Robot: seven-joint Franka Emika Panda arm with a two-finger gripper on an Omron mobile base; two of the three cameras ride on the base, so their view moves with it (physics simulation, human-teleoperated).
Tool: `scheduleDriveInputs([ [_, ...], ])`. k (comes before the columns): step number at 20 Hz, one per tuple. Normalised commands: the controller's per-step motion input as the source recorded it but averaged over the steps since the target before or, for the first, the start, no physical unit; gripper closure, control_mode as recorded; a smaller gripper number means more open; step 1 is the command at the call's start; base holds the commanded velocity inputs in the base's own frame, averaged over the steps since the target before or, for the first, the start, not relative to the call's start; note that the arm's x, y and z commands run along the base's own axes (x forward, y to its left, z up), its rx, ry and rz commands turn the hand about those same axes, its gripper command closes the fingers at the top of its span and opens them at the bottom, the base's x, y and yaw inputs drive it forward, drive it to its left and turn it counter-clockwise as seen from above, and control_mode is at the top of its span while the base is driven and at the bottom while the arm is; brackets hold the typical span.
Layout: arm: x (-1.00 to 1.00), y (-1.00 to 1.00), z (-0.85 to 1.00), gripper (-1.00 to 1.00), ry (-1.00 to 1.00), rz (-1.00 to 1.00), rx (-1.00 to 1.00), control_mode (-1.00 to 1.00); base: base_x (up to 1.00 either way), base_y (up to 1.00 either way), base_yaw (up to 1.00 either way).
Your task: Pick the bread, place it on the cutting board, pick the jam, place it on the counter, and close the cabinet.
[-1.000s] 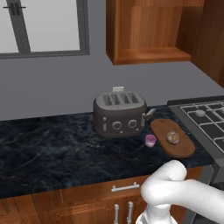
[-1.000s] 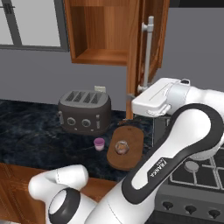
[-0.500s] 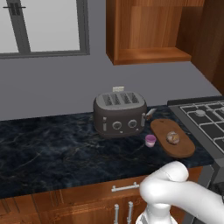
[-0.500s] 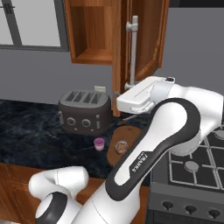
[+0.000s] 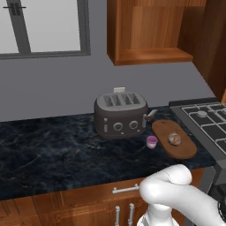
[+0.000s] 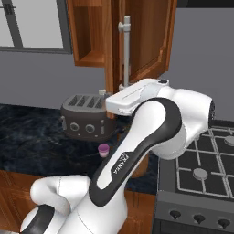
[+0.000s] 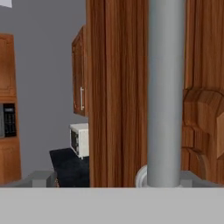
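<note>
One cabinet [image 6: 137,41] door stands partly open above the counter [image 5: 53,150], its grey bar handle [image 6: 126,52] right in front of the hand, whose finger state I cannot tell. Near the counter's right end, by the stove [image 5: 207,121], the bread [image 5: 174,139] lies on the cutting board [image 5: 185,148], with the jam [image 5: 152,141] just beside the board's left edge, in front of the toaster [image 5: 120,114].

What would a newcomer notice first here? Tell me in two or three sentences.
The big white arm sweeps across the right base view toward the cabinet, whose door stands partly open, its grey bar handle looming close in the hand view. On the counter sits a dark toaster, with the jam beside it and the bread on the cutting board.
</note>
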Motion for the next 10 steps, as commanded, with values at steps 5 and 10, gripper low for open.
scheduleDriveInputs([
  [5,0.0,0.35,0.0,-1.0,0.0,-0.08,0.0,-1.0,0.0,0.0,0.0],
  [10,0.0,0.36,0.0,-1.0,-0.01,-0.09,0.0,-1.0,0.0,0.0,0.0],
])
